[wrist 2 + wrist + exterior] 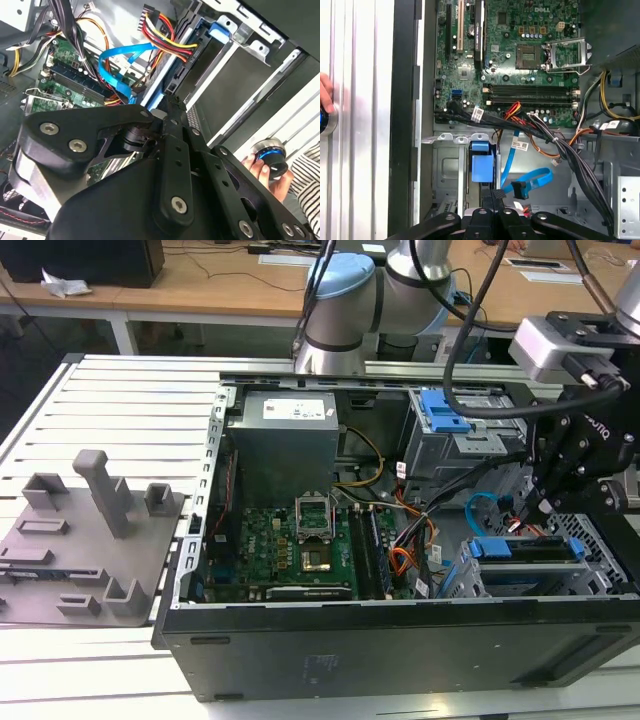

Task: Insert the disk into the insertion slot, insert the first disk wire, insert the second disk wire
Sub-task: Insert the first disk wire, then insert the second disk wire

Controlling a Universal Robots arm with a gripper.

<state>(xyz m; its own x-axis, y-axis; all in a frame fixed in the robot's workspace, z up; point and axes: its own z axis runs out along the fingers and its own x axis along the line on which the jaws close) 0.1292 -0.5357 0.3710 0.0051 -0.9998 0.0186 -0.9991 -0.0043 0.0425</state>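
Slatted table [130, 390] carries a computer case [400, 640]. Disk [525, 548] sits in cage [590, 580]; gripper [540, 502] at its 12 o'clock, blue cable [478, 508] at gripper's 9 o'clock. Grip state: cannot tell.

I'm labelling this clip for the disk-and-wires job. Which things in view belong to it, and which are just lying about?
Belongs to the job:
- disk in its blue carrier
- insertion slot
- second disk wire, light blue
- pincer

Just lying about:
- grey fixture plate
- power supply
- taller cage with blue latch
- a person's hand
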